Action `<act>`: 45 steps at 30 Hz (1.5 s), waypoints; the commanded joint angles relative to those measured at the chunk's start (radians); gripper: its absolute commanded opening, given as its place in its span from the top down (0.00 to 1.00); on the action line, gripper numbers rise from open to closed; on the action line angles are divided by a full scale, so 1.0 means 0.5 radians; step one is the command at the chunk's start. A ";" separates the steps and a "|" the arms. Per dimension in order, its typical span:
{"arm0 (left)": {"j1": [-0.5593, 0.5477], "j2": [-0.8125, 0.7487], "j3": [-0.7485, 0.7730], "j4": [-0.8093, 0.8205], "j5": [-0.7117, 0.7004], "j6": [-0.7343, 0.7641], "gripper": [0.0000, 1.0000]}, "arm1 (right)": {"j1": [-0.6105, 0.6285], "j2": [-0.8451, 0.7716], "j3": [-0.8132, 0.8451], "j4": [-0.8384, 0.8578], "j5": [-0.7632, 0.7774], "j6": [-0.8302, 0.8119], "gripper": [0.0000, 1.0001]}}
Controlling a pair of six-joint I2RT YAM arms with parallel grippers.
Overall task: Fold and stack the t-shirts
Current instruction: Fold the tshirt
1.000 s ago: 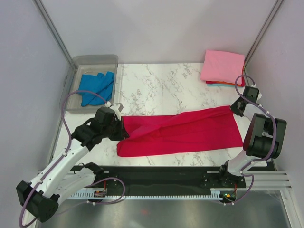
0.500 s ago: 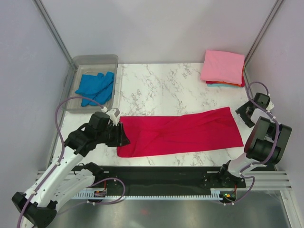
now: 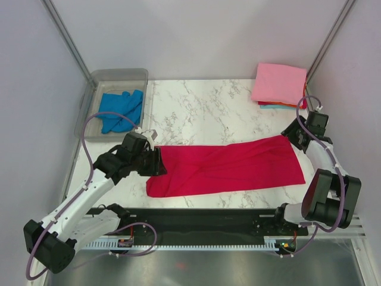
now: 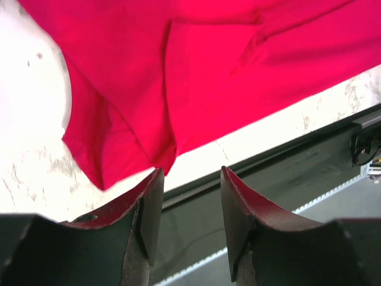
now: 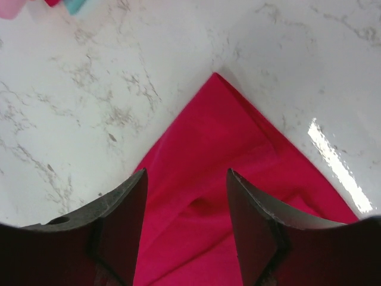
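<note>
The crimson red t-shirt (image 3: 229, 167) lies as a long folded strip across the near part of the marble table. My left gripper (image 3: 158, 162) hovers at its left end, open, with nothing between its fingers; in the left wrist view the gripper (image 4: 190, 179) sits just past the red shirt's (image 4: 208, 71) near corner. My right gripper (image 3: 293, 135) is open above the strip's far right corner, and the right wrist view shows that gripper (image 5: 186, 185) over the red cloth (image 5: 220, 149). A folded pink t-shirt (image 3: 278, 83) tops a stack with orange (image 3: 281, 105) and teal (image 3: 268, 106) edges showing.
A clear plastic tub (image 3: 119, 75) stands at the back left with a crumpled bright blue t-shirt (image 3: 122, 109) inside. A black rail (image 3: 202, 217) runs along the table's near edge. Metal frame posts rise at both back corners.
Both grippers have opened and let go of the red shirt. The right arm backed away from its end of the strip, then returned to it. The shirt now lies flat.
</note>
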 commanded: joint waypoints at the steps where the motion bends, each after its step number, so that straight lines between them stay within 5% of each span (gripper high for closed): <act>1: -0.002 -0.004 0.029 0.252 -0.014 0.165 0.50 | -0.008 -0.035 -0.116 -0.066 -0.041 -0.043 0.37; 23: 0.001 -0.017 -0.073 0.403 0.168 0.224 0.51 | 0.133 0.121 -0.236 0.060 -0.013 0.205 0.41; 33: 0.004 -0.020 -0.076 0.410 0.168 0.224 0.51 | 0.173 0.229 -0.236 0.155 0.018 0.233 0.54; 45: 0.004 -0.020 -0.082 0.413 0.162 0.218 0.52 | 0.197 0.241 -0.236 0.195 0.055 0.196 0.94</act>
